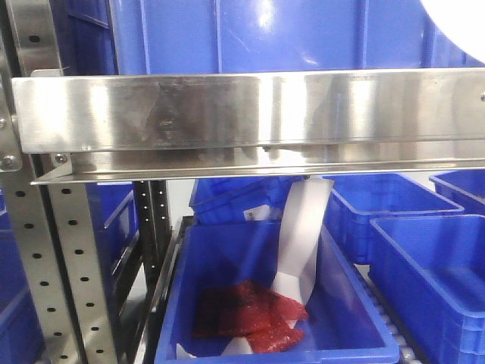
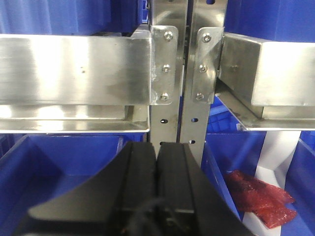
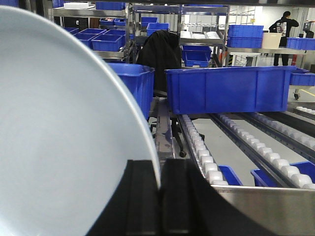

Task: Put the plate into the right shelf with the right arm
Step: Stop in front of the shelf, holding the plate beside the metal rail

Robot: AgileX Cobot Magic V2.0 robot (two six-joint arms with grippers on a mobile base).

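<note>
The white plate (image 3: 64, 128) fills the left of the right wrist view, held on edge. My right gripper (image 3: 160, 169) is shut on the plate's rim, above the steel edge (image 3: 266, 206) of the right shelf with its roller tracks (image 3: 202, 147). A white curve of the plate shows at the top right of the front view (image 1: 462, 23), above the shelf's shiny rail (image 1: 250, 110). My left gripper (image 2: 157, 152) is shut and empty, in front of the perforated uprights (image 2: 179, 73).
Blue bins stand on the shelf: one large ahead (image 3: 229, 88), one beside the plate (image 3: 135, 83). Below the rail, a blue bin (image 1: 265, 303) holds red bags (image 1: 250, 315) and a bent white paper strip (image 1: 303, 235). A person (image 3: 283, 29) stands far off.
</note>
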